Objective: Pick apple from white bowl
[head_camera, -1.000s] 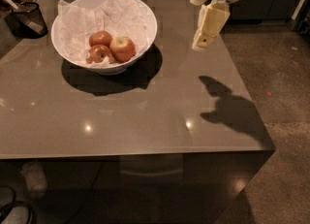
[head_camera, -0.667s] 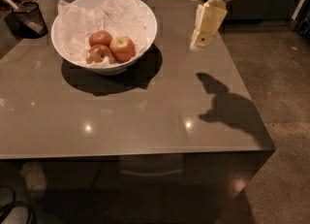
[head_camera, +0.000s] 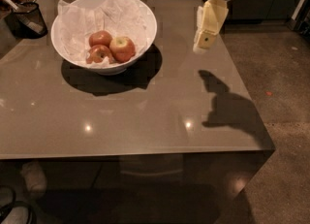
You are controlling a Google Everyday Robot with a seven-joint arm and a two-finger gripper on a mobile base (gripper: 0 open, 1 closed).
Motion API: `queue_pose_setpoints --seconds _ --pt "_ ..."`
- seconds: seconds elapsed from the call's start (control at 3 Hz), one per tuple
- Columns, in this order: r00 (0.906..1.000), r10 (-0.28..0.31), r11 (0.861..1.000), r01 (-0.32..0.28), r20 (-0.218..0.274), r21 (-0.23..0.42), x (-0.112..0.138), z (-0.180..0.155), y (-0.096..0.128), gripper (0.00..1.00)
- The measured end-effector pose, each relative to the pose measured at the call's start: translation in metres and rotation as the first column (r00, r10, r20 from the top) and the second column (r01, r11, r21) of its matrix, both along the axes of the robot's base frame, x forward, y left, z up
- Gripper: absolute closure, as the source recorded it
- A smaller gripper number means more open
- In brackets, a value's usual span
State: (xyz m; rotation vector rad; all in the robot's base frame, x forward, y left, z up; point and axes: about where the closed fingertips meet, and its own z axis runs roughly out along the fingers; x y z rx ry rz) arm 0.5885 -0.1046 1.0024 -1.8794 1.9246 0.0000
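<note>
Upper right, the cream-yellow gripper (head_camera: 201, 46) hangs over a glossy grey-brown table (head_camera: 145, 116); upper left, a white bowl (head_camera: 147, 41) lined with white paper (head_camera: 89, 19) holds a red-orange, yellow-patched apple (head_camera: 122, 48) beside two darker red apples (head_camera: 100, 39).

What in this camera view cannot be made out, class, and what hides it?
All in the camera view.
Undersides of the apple and two darker apples: hidden by the near wall of the white bowl.
Arm above the gripper, hanging over the table right of the bowl: cut by the top edge.
Contents of the mesh basket: too dark.
</note>
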Motion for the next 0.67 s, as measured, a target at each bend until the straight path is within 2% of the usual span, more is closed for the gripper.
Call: queue_pose_setpoints --seconds 0.33,0.67 --pt "0.9997 0.023 1.000 -0.023 0.014 0.017 0.002 0.000 0.003 0.00" --pt "0.9979 0.065 0.998 -0.065 0.005 0.012 0.017 -0.006 0.014 0.00"
